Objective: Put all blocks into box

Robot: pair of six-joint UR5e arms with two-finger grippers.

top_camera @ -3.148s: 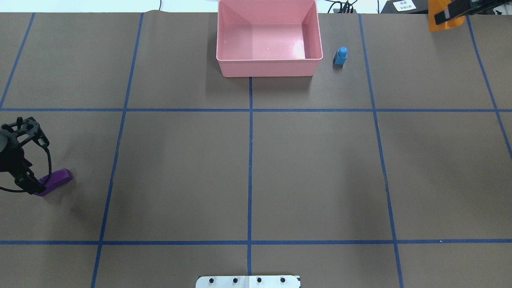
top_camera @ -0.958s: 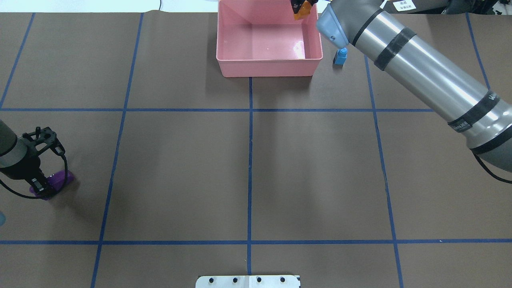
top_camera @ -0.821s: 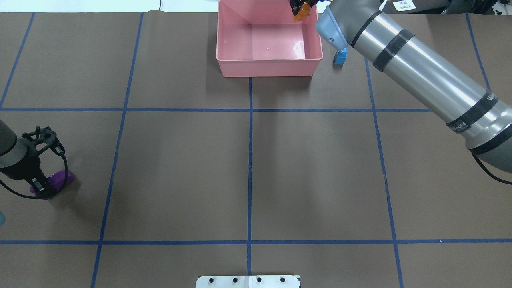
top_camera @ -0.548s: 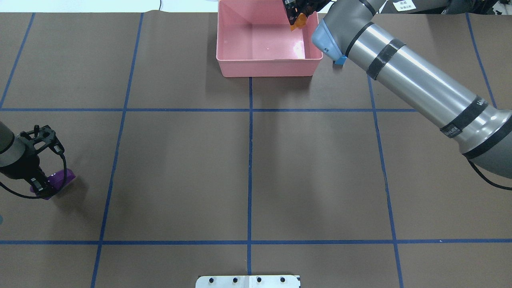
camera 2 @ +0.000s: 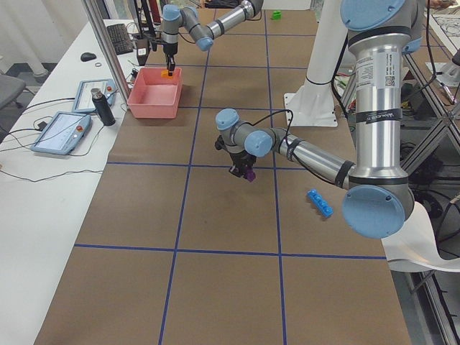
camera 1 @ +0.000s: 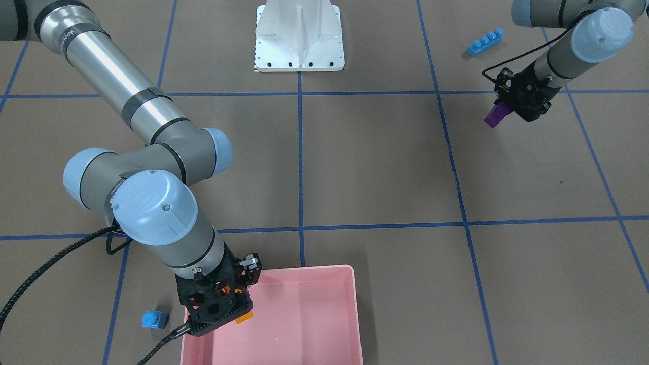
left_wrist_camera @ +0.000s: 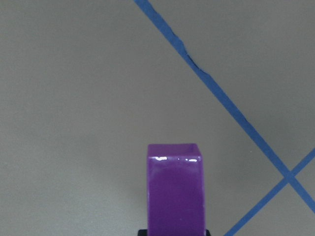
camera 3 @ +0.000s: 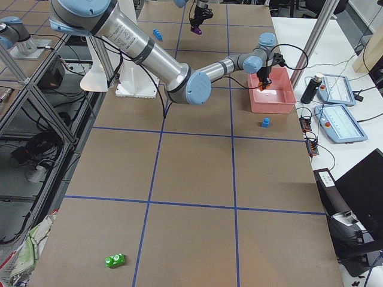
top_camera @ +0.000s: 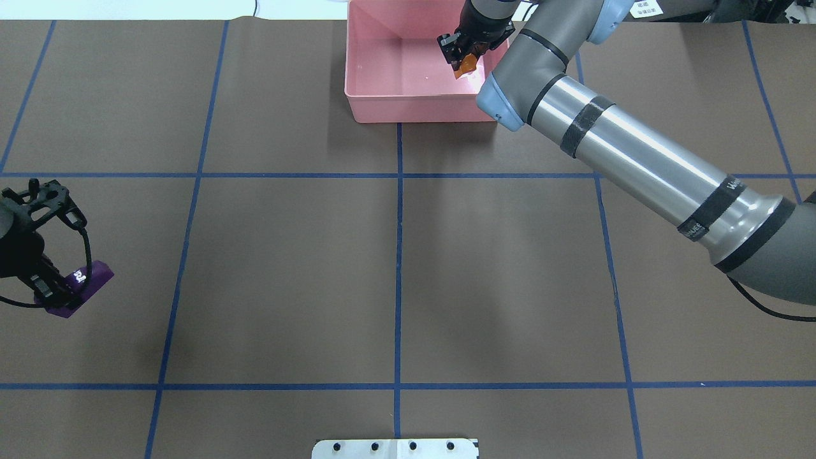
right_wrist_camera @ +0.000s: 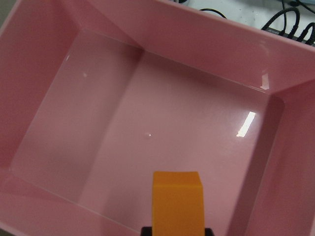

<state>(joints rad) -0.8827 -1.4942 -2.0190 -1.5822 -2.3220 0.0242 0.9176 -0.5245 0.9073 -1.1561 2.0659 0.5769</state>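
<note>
Over the box: my right claw (top_camera: 464,58) is closed narrow on the orange sloped block (right_wrist_camera: 177,200). The pink box (top_camera: 395,108) lies straight beneath it. That is the relation the drop turns on. In my right wrist view the block hangs over the glossy floor, inside the rim and toward the wall on my right. The way to go is down, not sideways. I cannot tell how high the block hangs above the floor.

Just outside that same wall the blue one-stud cube (camera 1: 154,319) stands on the table (top_camera: 287,255), close beside the box but not touching it. My right arm is plainly the nearer one for it. The front-facing camera shows the cube. The overhead camera does not, because my right forearm covers it there.

Well away, over the left half of the table, my left claw (top_camera: 60,294) is clamped on the purple wedge (top_camera: 83,284). The left wrist view shows bare paper under the wedge, so I judge it lifted. Its long axis runs out from the jaws.

The long blue bar (camera 1: 485,42) lies back toward my left arm's base and falls outside the overhead frame. The green block (camera 3: 114,260), farthest of all, lies at the table's end on my right and shows only in the side views.
</note>
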